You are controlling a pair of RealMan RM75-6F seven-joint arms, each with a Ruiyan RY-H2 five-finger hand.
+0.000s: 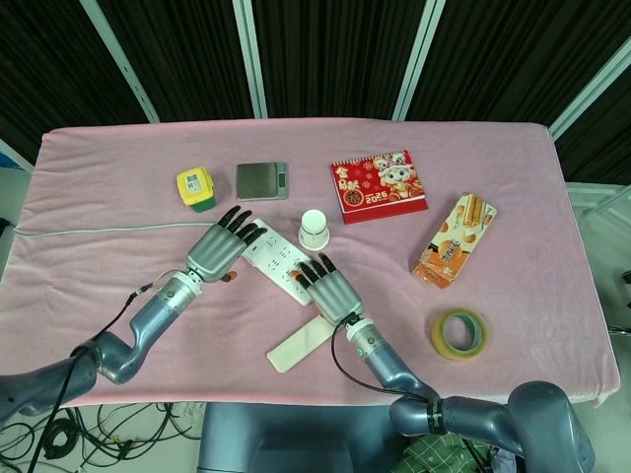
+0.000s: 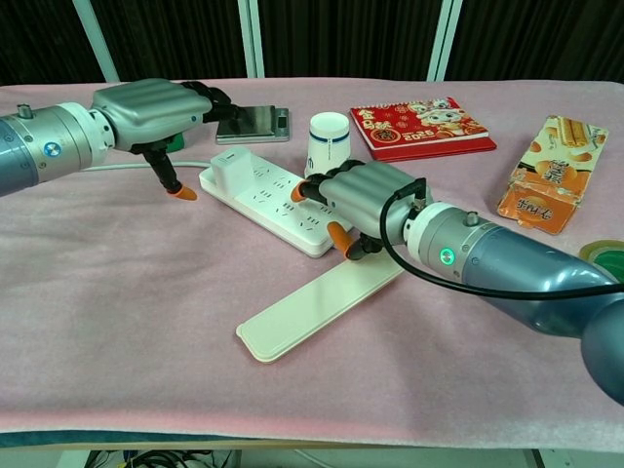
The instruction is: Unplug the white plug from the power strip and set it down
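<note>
The white power strip point(image 2: 278, 200) lies diagonally on the pink cloth, and the white plug point(image 2: 232, 166) stands in its far left end. My left hand point(image 2: 154, 109) hovers just left of and above the plug, fingers spread over it and the thumb hanging down, holding nothing. In the head view the left hand point(image 1: 223, 250) covers that end of the power strip point(image 1: 281, 268), so the plug is hidden there. My right hand point(image 2: 363, 200) rests palm down on the near right end of the strip, with its fingers point(image 1: 317, 270) stretched along it.
A paper cup point(image 2: 329, 141) stands right behind the strip. A long flat white lid point(image 2: 317, 307) lies under my right wrist. Further back are a scale point(image 1: 262, 180), a green box with a yellow lid and a red calendar point(image 1: 378, 185). A snack box point(image 1: 454, 238) and tape roll point(image 1: 458, 333) sit right.
</note>
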